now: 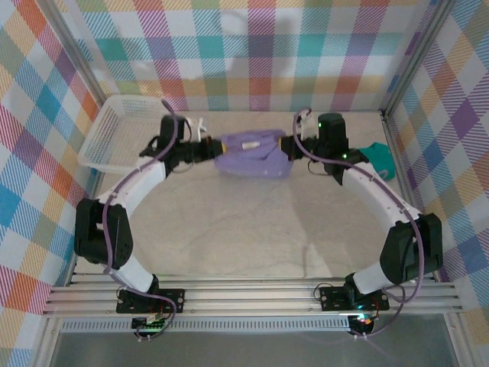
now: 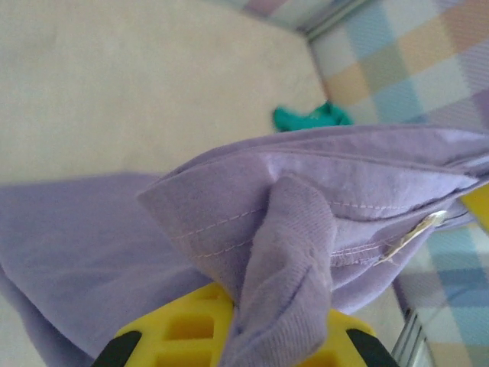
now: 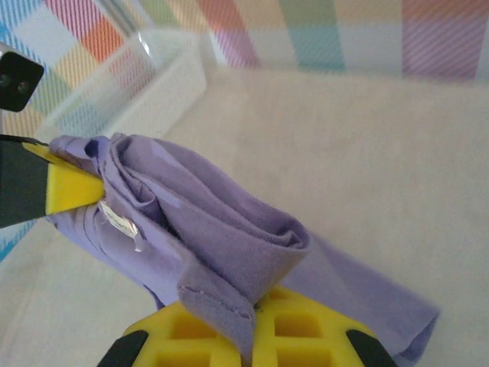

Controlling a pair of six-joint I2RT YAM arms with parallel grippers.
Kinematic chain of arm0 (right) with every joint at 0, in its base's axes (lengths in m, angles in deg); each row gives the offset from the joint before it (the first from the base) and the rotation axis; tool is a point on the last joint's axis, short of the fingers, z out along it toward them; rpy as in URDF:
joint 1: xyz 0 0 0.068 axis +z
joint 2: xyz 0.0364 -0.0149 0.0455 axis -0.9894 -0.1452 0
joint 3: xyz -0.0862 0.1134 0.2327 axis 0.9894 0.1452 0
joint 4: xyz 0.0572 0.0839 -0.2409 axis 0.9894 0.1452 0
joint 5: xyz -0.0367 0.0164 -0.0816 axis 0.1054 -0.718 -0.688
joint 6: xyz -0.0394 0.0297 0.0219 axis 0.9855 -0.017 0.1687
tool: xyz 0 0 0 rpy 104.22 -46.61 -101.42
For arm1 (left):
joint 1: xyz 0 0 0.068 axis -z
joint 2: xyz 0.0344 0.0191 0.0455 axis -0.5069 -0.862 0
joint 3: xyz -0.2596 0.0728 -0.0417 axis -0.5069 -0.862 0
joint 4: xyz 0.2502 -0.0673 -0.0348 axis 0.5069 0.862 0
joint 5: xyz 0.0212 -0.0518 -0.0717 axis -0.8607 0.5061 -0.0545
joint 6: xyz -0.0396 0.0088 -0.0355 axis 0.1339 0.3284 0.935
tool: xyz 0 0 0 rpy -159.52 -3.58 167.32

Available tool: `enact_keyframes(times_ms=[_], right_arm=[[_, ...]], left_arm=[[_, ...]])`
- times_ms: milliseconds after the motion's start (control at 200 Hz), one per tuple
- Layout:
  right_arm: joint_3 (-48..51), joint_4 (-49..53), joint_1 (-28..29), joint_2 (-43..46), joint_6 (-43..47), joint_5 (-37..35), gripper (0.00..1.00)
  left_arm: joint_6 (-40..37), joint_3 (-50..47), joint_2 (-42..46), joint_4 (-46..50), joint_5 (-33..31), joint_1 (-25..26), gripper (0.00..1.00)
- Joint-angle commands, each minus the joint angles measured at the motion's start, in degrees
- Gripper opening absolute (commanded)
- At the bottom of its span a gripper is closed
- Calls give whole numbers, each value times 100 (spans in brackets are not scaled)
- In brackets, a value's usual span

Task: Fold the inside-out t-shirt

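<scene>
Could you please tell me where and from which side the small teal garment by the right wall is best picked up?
Probably pinch a raised fold atop the teal garment, coming down from above, on the table-centre side. It lies as a low crumpled heap with no clean edge showing, and the checked wall stands close on its other side.

I see the lavender t-shirt point(image 1: 252, 154) bunched and stretched sideways in the upper middle of the overhead frame, seams and label showing.
</scene>
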Motion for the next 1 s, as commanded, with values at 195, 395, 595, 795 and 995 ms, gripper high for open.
enact_keyframes(times_ms=[195, 395, 595, 795, 995], right_arm=[[1737, 383, 313, 1018, -955, 360, 0], [1176, 621, 313, -41, -745, -74, 0], [123, 850, 304, -1472, -473, -646, 0], [-1324, 1523, 214, -3201, -343, -1082, 11], [-1957, 2004, 107, -3260, 33, -1364, 45]], left_arm=[[444, -2077, 1331, -145, -722, 793, 0], [315, -1898, 694, -115, -1219, 749, 1], [-29, -1001, -432, -140, -1460, 440, 5], [-317, 146, -1864, -124, -1544, 188, 26], [-294, 827, -2336, 9, -1722, 29, 45]])
